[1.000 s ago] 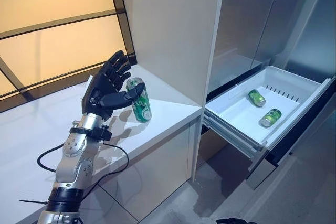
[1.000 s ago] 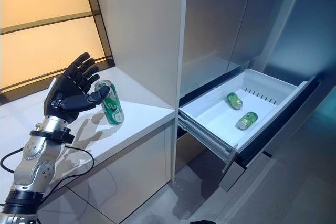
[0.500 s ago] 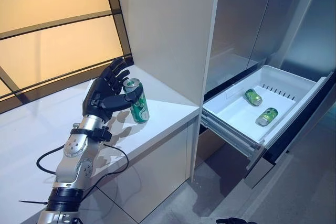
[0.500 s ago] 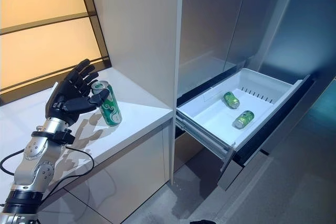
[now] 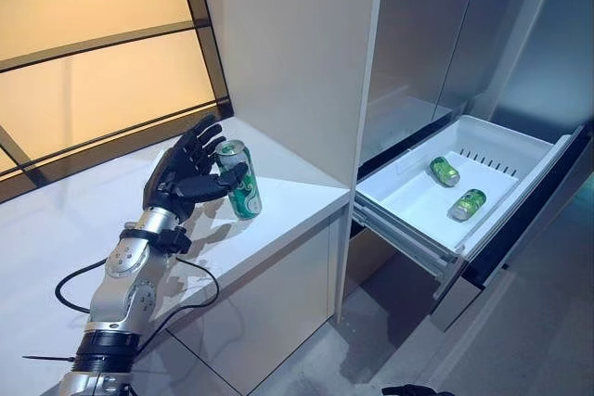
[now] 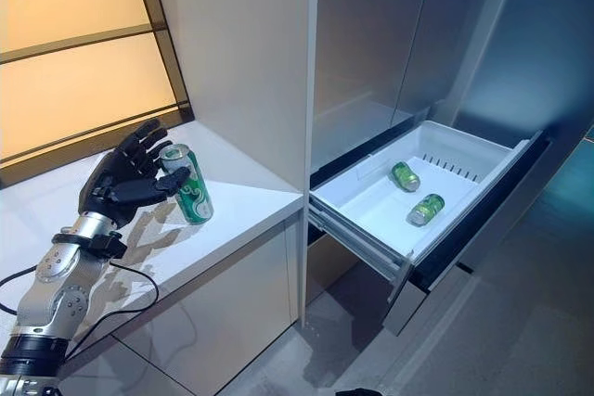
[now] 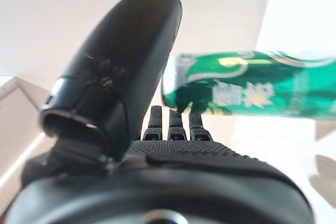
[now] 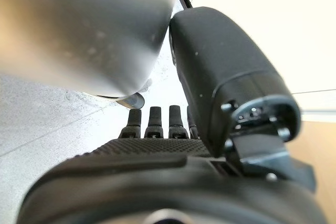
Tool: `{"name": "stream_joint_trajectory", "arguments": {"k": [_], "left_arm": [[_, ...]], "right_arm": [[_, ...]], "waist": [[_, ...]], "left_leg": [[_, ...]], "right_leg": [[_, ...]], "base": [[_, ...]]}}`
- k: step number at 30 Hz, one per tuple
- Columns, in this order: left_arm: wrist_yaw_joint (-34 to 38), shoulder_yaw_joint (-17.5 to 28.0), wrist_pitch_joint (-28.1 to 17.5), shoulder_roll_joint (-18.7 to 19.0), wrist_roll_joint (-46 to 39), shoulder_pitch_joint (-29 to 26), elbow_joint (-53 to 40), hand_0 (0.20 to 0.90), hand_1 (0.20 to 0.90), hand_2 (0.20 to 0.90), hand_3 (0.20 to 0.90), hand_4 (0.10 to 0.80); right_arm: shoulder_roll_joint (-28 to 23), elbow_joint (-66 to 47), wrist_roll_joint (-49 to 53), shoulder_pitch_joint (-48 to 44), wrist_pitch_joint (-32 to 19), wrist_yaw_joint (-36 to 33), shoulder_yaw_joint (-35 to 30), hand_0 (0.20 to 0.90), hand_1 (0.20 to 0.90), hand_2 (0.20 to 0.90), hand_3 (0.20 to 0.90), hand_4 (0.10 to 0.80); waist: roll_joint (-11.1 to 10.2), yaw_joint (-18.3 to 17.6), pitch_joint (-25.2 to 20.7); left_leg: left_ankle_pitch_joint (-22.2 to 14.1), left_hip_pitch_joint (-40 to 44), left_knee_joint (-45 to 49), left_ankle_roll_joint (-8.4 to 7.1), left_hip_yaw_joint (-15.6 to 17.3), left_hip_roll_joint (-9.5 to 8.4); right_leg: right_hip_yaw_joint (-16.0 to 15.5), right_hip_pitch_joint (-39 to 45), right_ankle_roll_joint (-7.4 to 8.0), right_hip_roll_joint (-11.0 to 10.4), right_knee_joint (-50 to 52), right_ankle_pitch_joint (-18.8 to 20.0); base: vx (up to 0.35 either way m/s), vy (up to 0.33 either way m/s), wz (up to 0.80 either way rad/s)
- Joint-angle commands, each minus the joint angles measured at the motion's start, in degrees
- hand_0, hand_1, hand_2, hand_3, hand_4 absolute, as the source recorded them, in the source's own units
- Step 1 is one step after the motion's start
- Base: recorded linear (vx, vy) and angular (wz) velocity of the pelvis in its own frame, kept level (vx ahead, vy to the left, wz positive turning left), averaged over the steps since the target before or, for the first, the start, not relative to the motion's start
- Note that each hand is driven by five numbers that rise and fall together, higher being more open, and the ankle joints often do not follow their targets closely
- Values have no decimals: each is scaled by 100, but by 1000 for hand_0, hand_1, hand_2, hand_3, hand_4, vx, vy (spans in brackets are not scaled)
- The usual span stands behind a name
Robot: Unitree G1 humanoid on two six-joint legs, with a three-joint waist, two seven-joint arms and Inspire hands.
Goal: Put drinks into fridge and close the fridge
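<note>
A green drink can [image 5: 239, 192] stands upright on the white counter [image 5: 288, 197], left of the fridge. My left hand [image 5: 186, 173] is open beside it, with straight fingers behind the can's top and the thumb across its front. In the left wrist view the can [image 7: 252, 90] shows just past the thumb [image 7: 121, 66]. The fridge drawer [image 5: 408, 220] is pulled out, and two green cans [image 5: 444, 172] [image 5: 468, 203] lie on their sides in it. My right hand [image 8: 157, 156] shows in its own wrist view and just barely at the bottom edge of the eye views, open and holding nothing.
A tall white cabinet panel [image 5: 297, 53] rises right behind the can. Grey fridge doors [image 5: 436, 25] stand above the drawer. The open drawer juts out over the grey floor [image 5: 371, 340]. An amber window [image 5: 93, 71] backs the counter.
The whole picture has shifted slightly, so the camera moved. My left hand's fingers have come closer around the can's top. The can stands where it did.
</note>
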Motion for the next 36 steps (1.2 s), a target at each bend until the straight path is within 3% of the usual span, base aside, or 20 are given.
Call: {"name": "stream_joint_trajectory", "arguments": {"k": [1,36], "left_arm": [[-18,441,-419,402,-62,-1056,9,900,900,900,900,800],[-280,231,-196,696,-155,-1646,601,900,900,900,900,800]], "right_arm": [[-34,336,-266,129,120,269,301,900,900,900,900,800],[-28,349,-120,165,106,226,285,900,900,900,900,800]], "waist": [[-127,-146,-141],[-90,-365,-176]], "left_leg": [[-259,-7,17,15,323,-91],[-367,64,68,94,508,-127]], "right_leg": [[232,71,234,-158,157,-141],[432,-24,272,-170,272,-157]], "base": [[0,0,0],[10,-1,-3]]}}
